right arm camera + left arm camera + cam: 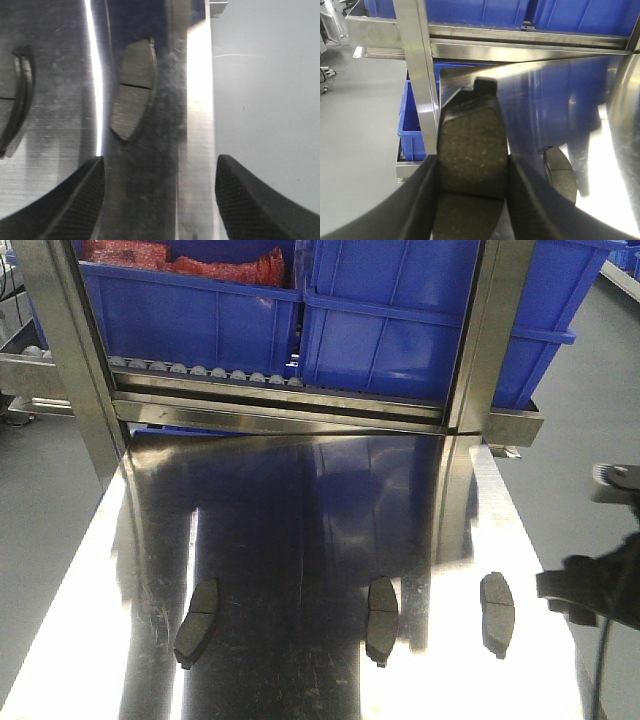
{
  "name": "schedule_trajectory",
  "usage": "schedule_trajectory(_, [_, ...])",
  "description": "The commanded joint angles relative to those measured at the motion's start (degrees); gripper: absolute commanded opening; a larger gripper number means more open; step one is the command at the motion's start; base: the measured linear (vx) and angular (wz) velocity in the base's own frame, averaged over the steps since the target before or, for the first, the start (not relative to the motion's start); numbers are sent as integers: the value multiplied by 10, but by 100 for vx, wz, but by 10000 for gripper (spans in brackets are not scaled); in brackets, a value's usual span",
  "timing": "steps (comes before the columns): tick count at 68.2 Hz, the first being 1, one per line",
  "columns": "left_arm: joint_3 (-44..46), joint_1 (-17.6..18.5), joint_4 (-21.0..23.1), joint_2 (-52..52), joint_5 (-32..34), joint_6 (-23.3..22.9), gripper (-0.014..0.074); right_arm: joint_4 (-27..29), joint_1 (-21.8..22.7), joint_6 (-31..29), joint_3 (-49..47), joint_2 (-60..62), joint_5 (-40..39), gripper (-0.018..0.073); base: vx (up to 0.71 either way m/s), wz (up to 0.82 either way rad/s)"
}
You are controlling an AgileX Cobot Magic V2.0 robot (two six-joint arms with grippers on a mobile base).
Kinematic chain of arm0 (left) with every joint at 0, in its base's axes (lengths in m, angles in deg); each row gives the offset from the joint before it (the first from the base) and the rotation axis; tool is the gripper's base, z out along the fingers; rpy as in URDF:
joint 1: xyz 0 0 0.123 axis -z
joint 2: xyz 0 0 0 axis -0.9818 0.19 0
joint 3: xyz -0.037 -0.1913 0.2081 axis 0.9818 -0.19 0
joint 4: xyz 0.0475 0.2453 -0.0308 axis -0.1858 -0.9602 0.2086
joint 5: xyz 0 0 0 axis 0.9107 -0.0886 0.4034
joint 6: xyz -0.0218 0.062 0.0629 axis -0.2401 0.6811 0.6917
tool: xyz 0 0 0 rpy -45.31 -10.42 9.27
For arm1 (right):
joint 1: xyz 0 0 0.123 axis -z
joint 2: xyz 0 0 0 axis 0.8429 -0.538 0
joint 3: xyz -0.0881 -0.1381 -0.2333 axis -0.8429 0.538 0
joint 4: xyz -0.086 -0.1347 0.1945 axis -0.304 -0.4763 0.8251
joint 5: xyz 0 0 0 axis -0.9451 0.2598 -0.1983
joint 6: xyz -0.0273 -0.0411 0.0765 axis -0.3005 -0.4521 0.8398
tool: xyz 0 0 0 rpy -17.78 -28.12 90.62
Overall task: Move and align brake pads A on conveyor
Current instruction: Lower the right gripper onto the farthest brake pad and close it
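L tool [472,170] tight on 1 pad [470,130], R tool [160,165] wide; 3 pads [197,623] [381,620] [497,613] on steel table [300,540]

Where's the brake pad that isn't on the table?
Left wrist view: the held brake pad is clamped in the left gripper by the left edge of the steel table, left of a lying pad.

Factory floor or parts-handling workshop. Polished, scratched steel worktop [300,540] framed by steel posts [70,350]. Behind it is a roller rack [200,373] loaded with big blue plastic bins [190,320], one holding red contents [230,262]. Bare grey floor [570,390] on both sides. Loose brake pads [382,618] on the worktop, so automotive parts.
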Motion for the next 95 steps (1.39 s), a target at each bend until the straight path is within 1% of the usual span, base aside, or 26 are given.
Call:
schedule_trajectory(1, [16,2,7,4,56,-6,-6,-2,-38,1,-46,-37,-25,466,0,0])
schedule_trajectory(6, [16,2,7,4,56,-6,-6,-14,-64,34,-69,-73,-26,466,0,0])
schedule_trajectory(13, [16,2,7,4,56,-6,-6,-25,-68,79,-96,-127,-12,466,0,0])
schedule_trajectory(28, [16,2,7,4,56,-6,-6,-34,-67,88,-126,-214,-6,466,0,0])
schedule_trajectory(37, [16,2,7,4,56,-6,-6,-55,-67,119,-152,-254,6,466,0,0])
schedule_trajectory(60, [16,2,7,4,56,-6,-6,-55,-67,112,-238,-332,79,466,0,0])
schedule_trajectory(69, [16,2,7,4,56,-6,-6,-54,-65,113,-245,-347,81,466,0,0])
schedule_trajectory(85, [16,2,6,4,56,-6,-6,-39,-35,99,-245,-353,87,466,0,0])
schedule_trajectory(95, [16,2,6,4,56,-6,-6,-28,-34,86,-245,-353,81,466,0,0])
